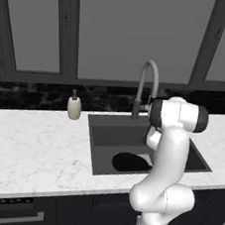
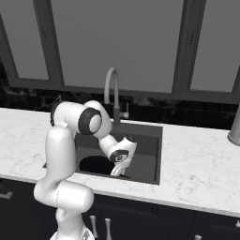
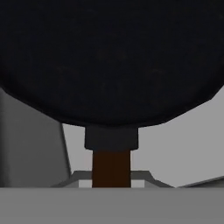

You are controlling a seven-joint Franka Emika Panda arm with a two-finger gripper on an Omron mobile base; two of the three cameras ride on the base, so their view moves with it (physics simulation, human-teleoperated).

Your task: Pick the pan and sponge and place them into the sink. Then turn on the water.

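White marble surface (image 1: 25, 148) with dark cabinets below and big grey windows (image 1: 140, 28) behind, that's the setting in the left base view. The sink (image 1: 107, 134) is a dark recessed basin set into the surface, with a grey gooseneck faucet (image 1: 147, 84) at its back edge and a beige soap dispenser (image 1: 74, 107) standing just left of it on the surface. The pan (image 1: 128, 162) sits down in the sink, near the front, a round black shape partly hidden by the white arm (image 1: 169, 156) that stands in front of the basin's right half. Over in the right base view, same sink (image 2: 147, 154) from the other side, and the arm (image 2: 70, 140) bends from the lower left and reaches down into the basin. The hand (image 2: 118, 171) hangs low inside the sink, right at the edge of the pan (image 2: 96, 164), and there's a grey metal thing (image 2: 234, 126) standing on the surface at the far right. In the hand view, the pan (image 3: 109, 57) fills the top as a big matte black disc, with its dark brown handle (image 3: 111, 168) coming straight down toward the camera between light grey sink floor (image 3: 175, 144). The handle runs right where the fingers would be, but I honestly can't tell whether the hand is clamped on it or let go.
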